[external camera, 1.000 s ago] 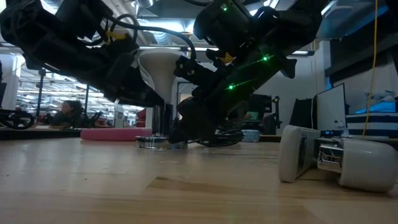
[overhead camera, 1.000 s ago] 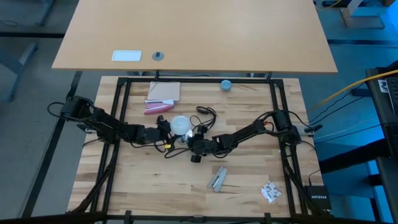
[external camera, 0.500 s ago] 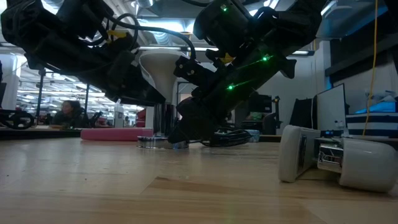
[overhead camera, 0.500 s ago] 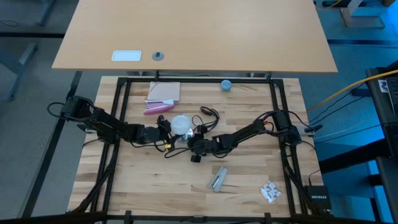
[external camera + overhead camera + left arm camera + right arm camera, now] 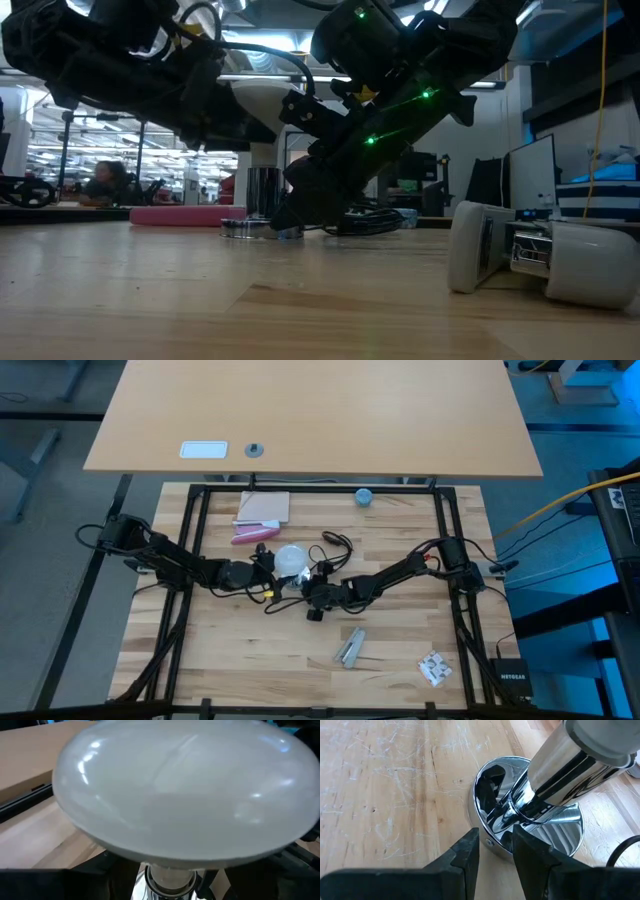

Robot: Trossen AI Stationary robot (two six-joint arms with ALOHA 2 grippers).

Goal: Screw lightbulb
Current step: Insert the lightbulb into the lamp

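Note:
The white frosted lightbulb (image 5: 290,559) stands with its pale neck (image 5: 170,874) in the chrome socket tube (image 5: 560,767) of a lamp base, whose round chrome disc (image 5: 547,827) lies flat on the table's middle. My left gripper (image 5: 272,568) comes from the table's left and is part open around the bulb below its globe (image 5: 180,790), which fills its wrist view. My right gripper (image 5: 495,851) comes from the right, slanting down, and is shut at the disc's rim. In the low view the dark left hand (image 5: 200,95) covers much of the bulb (image 5: 255,95). My left gripper is around the lightbulb below its globe (image 5: 150,835), coming nearly level from the table's left. The bulb hides the fingers, so any contact cannot be told. The bulb stands neck down in the socket. My right gripper has a short stretch of the disc's rim (image 5: 492,842) between its two fingers (image 5: 465,857). It slants down from the table's right side. The disc lies flat on the table under the upright socket tube.
A black cord (image 5: 335,545) coils behind the lamp. A pink object (image 5: 250,534) and a pad (image 5: 263,508) lie at the far left, a blue round object (image 5: 364,497) at the far edge, metal parts (image 5: 350,647) and a white item (image 5: 434,668) nearer.
My left gripper has risen a little at the bulb; in the low view its dark body now covers more of the bulb's tapering lower part. Its opening is the same.

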